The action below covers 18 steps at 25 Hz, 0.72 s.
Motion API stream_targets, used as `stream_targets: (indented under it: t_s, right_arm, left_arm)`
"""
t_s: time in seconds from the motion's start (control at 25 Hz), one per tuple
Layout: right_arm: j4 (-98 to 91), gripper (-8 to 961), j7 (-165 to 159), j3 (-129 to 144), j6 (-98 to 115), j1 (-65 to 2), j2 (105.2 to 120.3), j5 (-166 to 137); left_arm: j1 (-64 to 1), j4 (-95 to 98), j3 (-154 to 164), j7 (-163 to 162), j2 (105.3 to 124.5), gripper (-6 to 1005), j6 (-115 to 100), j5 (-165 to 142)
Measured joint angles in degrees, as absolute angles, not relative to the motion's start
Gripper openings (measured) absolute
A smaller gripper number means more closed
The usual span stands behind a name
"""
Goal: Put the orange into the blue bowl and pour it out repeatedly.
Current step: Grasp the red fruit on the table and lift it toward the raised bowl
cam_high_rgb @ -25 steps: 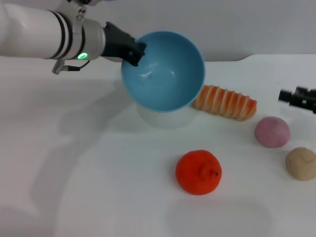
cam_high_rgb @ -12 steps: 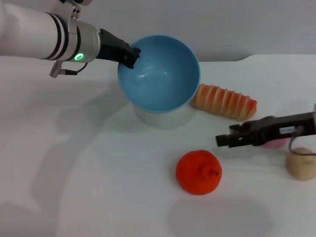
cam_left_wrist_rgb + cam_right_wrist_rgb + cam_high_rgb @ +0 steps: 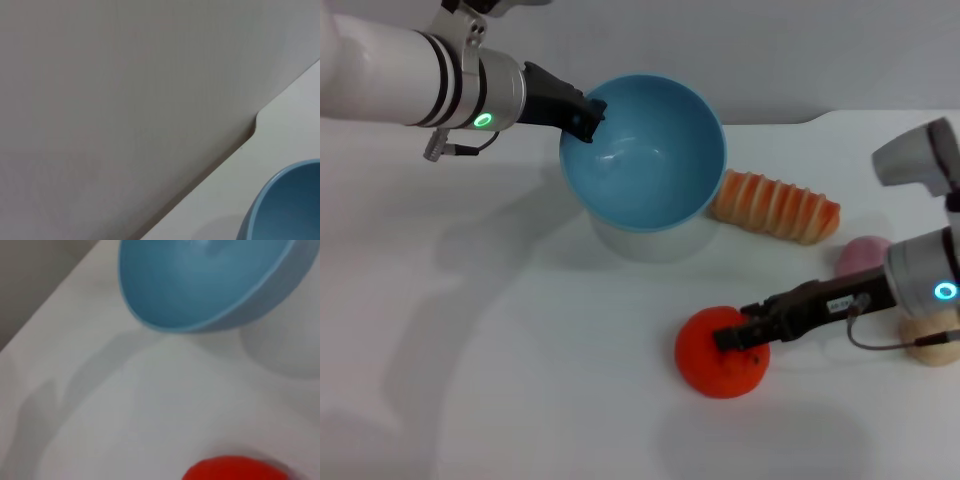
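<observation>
**Head view: right tool at the orange, bowl held tilted and waiting**

Head view shows the left tool (image 3: 582, 112) clamped on the rim of the blue bowl (image 3: 645, 160), holding it tipped so its empty inside faces the front of the surface (image 3: 520, 350). The orange (image 3: 715, 362) sits on that surface, well in front of the bowl and a little to its right. The right tool (image 3: 735, 338) reaches in from the right and sits on the top of the orange; whether its tips are apart or together I cannot tell from here.

Beyond the orange, just beside the bowl, lies a striped bread loaf (image 3: 775, 206). A pink ball (image 3: 862, 252) and a beige lump (image 3: 932, 345) lie farther right, partly behind the right arm.

What worries me is the fruit itself. It is round and looks firm, and the tool seems to meet it high, near the stem. If the tool closes that high, I would expect the orange to squirt out and roll, perhaps toward the front edge. A lift with a shallow hold could drop it short of the bowl.

The bowl is the other risk. It is pinched at one spot on a glossy rim, so a fruit dropped in hard could swing it or slip it loose. The right arm also passes close over the ball and the lump, and might nudge them when it pulls back.
</observation>
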State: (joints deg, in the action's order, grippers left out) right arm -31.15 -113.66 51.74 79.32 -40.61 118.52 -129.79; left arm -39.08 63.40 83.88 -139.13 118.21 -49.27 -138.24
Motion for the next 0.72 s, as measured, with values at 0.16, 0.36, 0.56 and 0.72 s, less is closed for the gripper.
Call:
stream_targets:
  t_s: [0.16,0.36,0.56,0.72]
  right_arm:
    - [-29.76,708,-115.50,54.25,77.29,-41.10,118.58,-129.87]
    - [-30.70,697,-115.07,54.48,77.05,-40.76,118.71,-129.70]
    - [-30.79,582,-114.23,54.48,76.93,-40.72,118.74,-129.70]
    - [-30.87,468,-113.35,54.06,76.88,-40.66,118.74,-129.68]
  left_arm:
    - [-38.97,63.38,84.12,-139.13,118.21,-1,-49.03,-138.25]
    - [-38.91,63.37,84.49,-139.13,118.21,-1,-48.65,-138.33]
    - [-38.82,63.37,84.81,-139.13,118.26,0,-48.33,-138.23]
    - [-38.82,63.37,84.82,-139.13,118.30,0,-48.06,-138.20]
